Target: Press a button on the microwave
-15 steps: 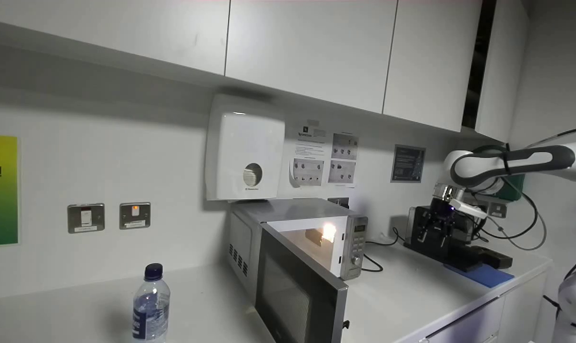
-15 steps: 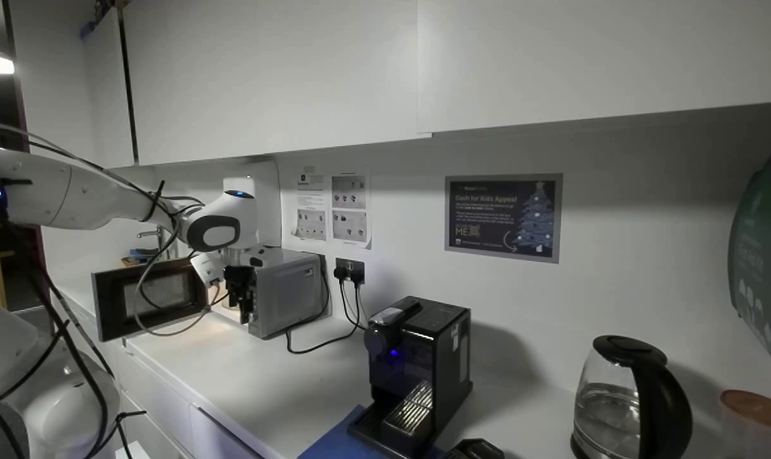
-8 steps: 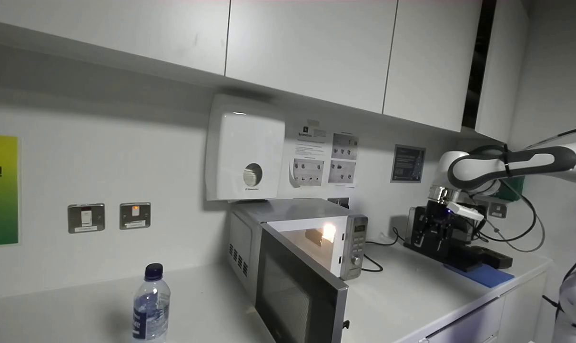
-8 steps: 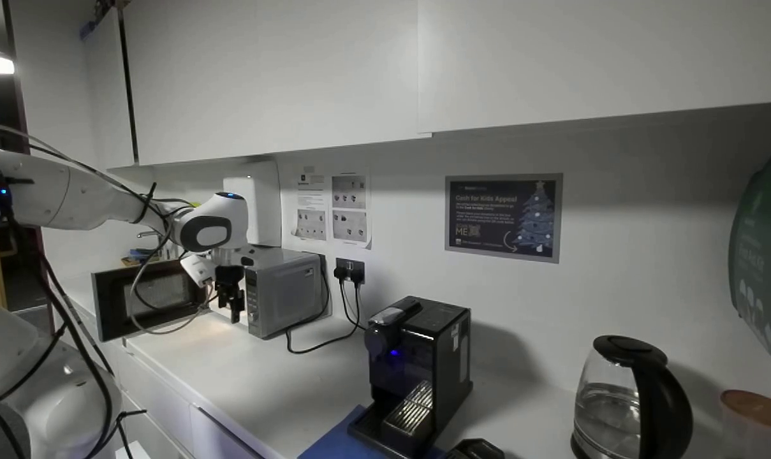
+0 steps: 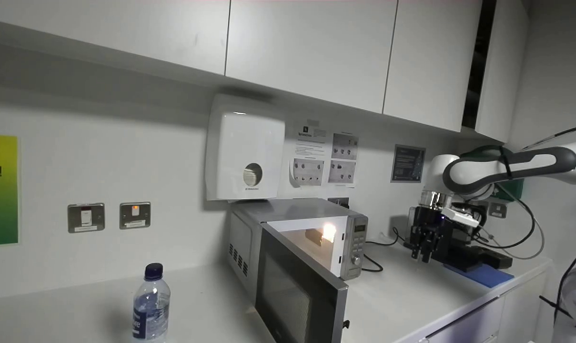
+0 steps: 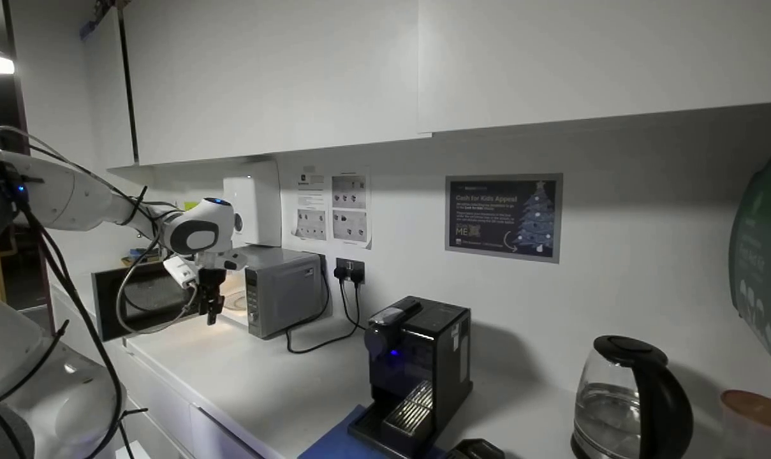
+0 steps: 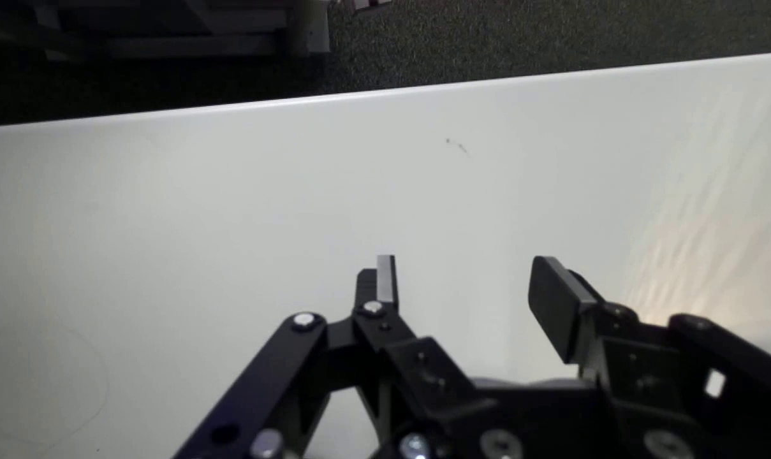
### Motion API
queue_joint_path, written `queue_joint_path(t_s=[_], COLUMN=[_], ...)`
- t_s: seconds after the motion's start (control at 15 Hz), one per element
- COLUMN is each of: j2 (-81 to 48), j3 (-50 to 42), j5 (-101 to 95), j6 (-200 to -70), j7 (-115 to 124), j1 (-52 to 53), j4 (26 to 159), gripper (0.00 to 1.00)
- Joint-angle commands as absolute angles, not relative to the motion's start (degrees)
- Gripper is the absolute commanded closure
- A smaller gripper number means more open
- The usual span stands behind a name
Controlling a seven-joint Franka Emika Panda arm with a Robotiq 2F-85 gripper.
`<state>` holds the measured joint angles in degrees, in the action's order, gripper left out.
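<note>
The silver-grey microwave [image 5: 288,209] stands on the counter with its dark glass door [image 5: 297,295] swung open and its inside lit. Its button panel [image 5: 355,247], with a display, buttons and a round knob, faces the counter front. The microwave also shows in an exterior view [image 6: 286,293], with the panel [image 6: 252,303] seen edge-on. My gripper [image 5: 421,255] hangs fingers down over the counter, apart from the microwave and out in front of the panel side [image 6: 208,313]. In the wrist view the gripper [image 7: 463,268] is open and empty; the microwave is out of view there.
A water bottle [image 5: 151,305] stands beyond the open door. A black coffee machine [image 6: 417,376] on a blue mat and a glass kettle [image 6: 627,401] stand farther along the counter. Wall cabinets [image 6: 283,76] hang above. The counter's front edge [image 7: 385,94] shows in the wrist view.
My gripper has moved left in both exterior views and slightly down, away from in front of the microwave panel. Its fingers look closer together than before. The microwave and its door have not moved.
</note>
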<state>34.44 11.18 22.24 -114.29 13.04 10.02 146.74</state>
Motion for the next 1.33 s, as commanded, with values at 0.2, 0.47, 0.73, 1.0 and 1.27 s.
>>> queue_joint_path(t_s=[0.2, 0.47, 0.73, 1.0, 1.27], j2=[32.1, 30.7, 28.8, 26.6, 25.4], j3=[18.2, 21.2, 22.1, 21.8, 21.9], j5=[20.7, 17.6, 11.7, 6.1, 4.1], j6=[-119.5, -129.1, -138.9, -146.3, -151.6], j7=[24.6, 28.9, 28.8, 28.1, 28.9], j1=[10.2, 9.6, 9.0, 8.0, 7.5], j4=[145.7, 146.1, 146.5, 145.8, 145.5], gripper=[0.94, 1.0, 1.0, 1.0, 1.0])
